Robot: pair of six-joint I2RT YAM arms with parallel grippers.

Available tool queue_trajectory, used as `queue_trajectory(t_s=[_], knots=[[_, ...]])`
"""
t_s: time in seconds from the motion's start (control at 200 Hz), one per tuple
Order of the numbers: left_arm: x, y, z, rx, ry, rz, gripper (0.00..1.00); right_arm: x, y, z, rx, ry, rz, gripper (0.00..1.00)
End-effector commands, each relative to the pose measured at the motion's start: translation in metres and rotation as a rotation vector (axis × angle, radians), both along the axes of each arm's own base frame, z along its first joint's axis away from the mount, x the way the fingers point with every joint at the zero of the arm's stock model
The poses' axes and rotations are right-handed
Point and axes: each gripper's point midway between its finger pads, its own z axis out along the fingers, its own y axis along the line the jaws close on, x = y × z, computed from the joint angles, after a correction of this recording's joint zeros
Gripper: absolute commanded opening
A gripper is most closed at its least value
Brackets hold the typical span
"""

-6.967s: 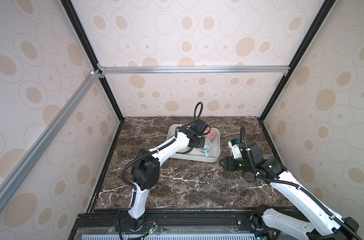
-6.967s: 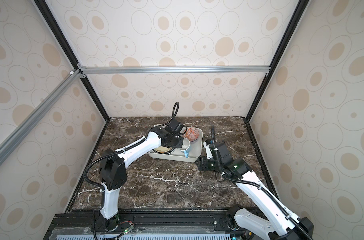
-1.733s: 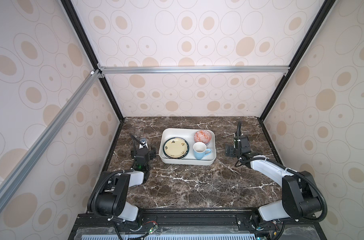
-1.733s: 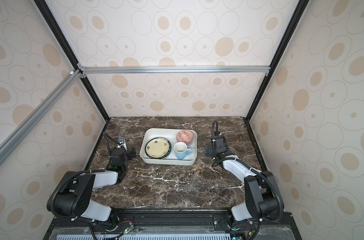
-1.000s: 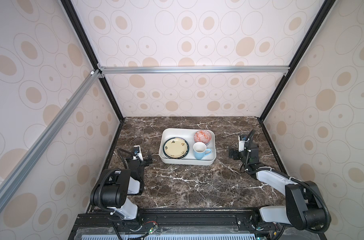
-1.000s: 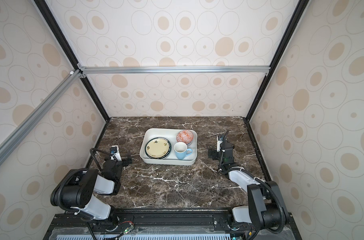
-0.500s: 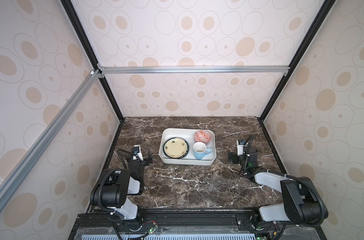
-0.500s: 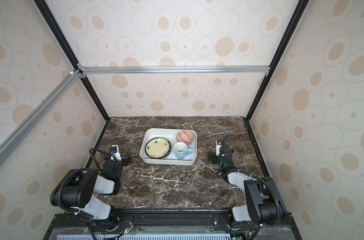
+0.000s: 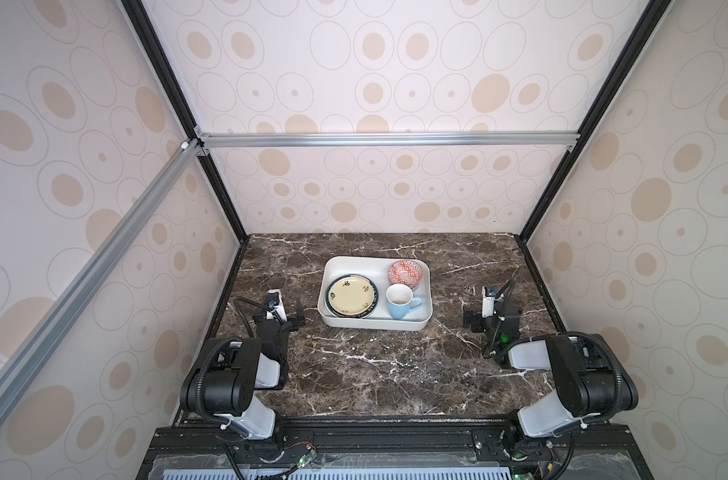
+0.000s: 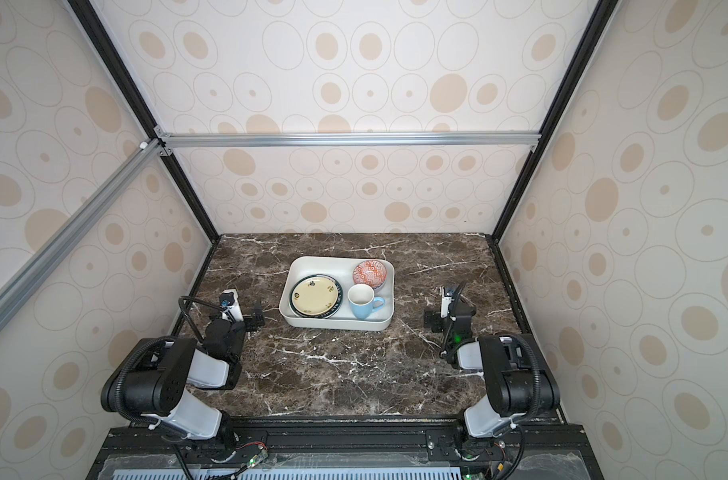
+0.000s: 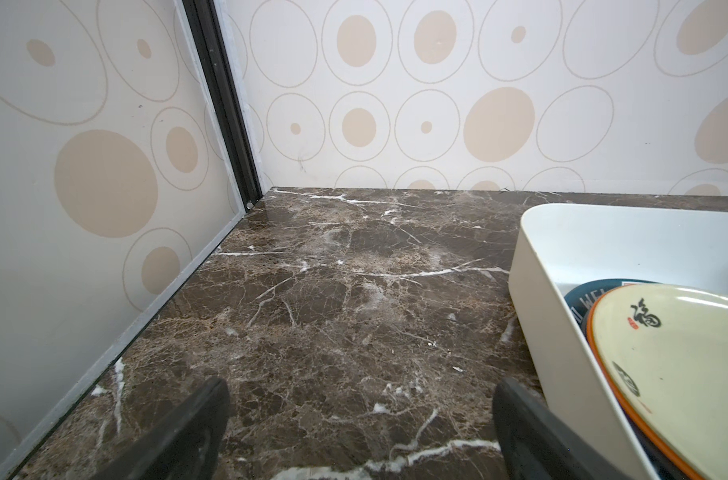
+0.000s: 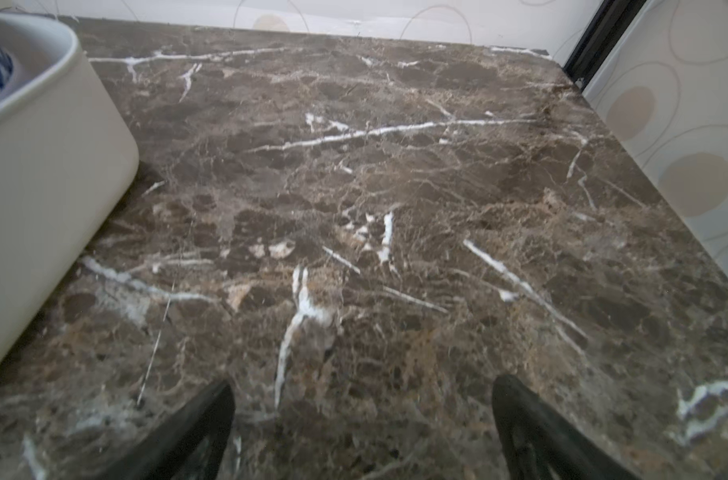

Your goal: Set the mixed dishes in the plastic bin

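plastic bin [image 11: 535, 307], just beside left end effector [image 11: 362, 392] (jaws wide)

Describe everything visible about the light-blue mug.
The light-blue mug stands upright in the plastic bin, in its near right corner in both top views. Glossy, ceramic-looking, white and apparently empty inside, one handle pointing toward the bin's right wall. A cream plate lies beside it, a red-patterned bowl just behind; contact with either cannot be told. Nothing holds it.

On my brown marble table [image 9: 375, 374] sits one off-white bin [image 9: 370, 324], flat on the stone between my left gripper [image 11: 362, 386] and my right gripper [image 12: 364, 387], just beside the left one and a little farther from the right.
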Motion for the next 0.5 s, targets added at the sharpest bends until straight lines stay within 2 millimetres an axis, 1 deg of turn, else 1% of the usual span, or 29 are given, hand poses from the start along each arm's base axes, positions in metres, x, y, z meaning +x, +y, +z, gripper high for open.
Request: queue_trajectory(t_s=[0.0,0.04,0.11,0.195,0.28,0.375,0.495], knots=[[0.0073,-0.0004,0.0132,0.012,-0.042,-0.008,0.99,0.0069,0.0026,0.0106,0.017,-0.039,0.016,1.00],[0.0074,-0.0007,0.0134,0.012,-0.043,-0.009,0.99,0.0052,0.0029,0.0092,0.017,0.001,0.017,1.00],[0.0070,-0.0007,0.0135,0.012,-0.044,-0.009,0.99,0.0074,0.0031,0.0129,0.016,-0.053,0.020,1.00],[0.0067,-0.0007,0.0139,0.012,-0.046,-0.009,0.99,0.0049,0.0031,0.0092,0.015,-0.005,0.021,1.00],[0.0067,-0.0009,0.0137,0.012,-0.045,-0.010,0.99,0.0066,0.0031,0.0122,0.014,-0.040,0.021,1.00],[0.0062,-0.0009,0.0134,0.012,-0.045,-0.010,0.99,0.0052,0.0030,0.0096,0.015,-0.012,0.020,1.00],[0.0067,-0.0013,0.0137,0.012,-0.045,-0.010,0.99,0.0059,0.0029,0.0101,0.015,-0.020,0.019,1.00]])
